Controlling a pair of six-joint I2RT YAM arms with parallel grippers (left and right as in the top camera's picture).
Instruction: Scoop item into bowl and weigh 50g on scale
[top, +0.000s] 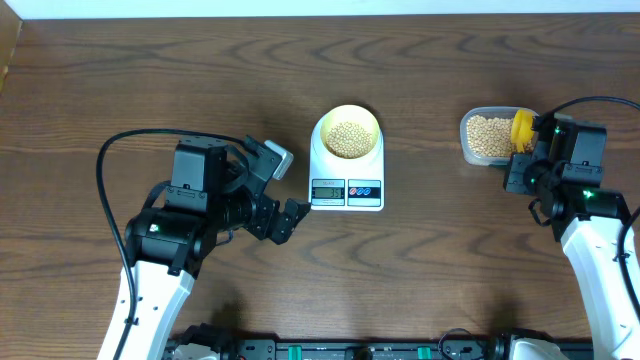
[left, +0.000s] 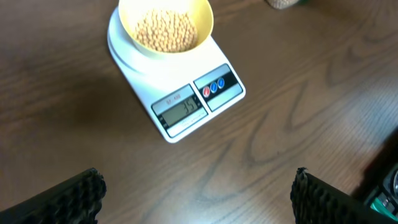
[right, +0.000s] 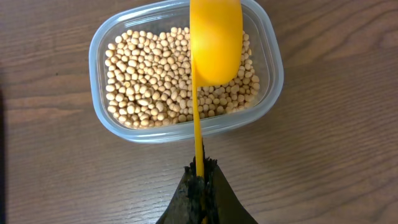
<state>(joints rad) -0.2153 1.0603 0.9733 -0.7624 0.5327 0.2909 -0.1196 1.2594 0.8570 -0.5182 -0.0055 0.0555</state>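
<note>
The pale yellow bowl (top: 347, 133) sits on the white scale (top: 347, 188) at the table's middle and holds beige beans (top: 348, 138). In the left wrist view the bowl (left: 165, 28) with beans is on the scale (left: 180, 112), whose display shows digits. My left gripper (left: 198, 193) (top: 285, 220) is open and empty, a short way left of the scale. My right gripper (right: 202, 174) is shut on the handle of a bright yellow scoop (right: 215, 40). The scoop's head hangs over the beans (right: 155, 87) in the clear tub (right: 106, 121). The overhead view shows this at the right (top: 523, 127).
The clear rectangular tub (top: 470, 145) stands right of the scale. Black cables loop by both arms. The table's front edge carries a black rail (top: 360, 350). Bare wood lies between scale and tub.
</note>
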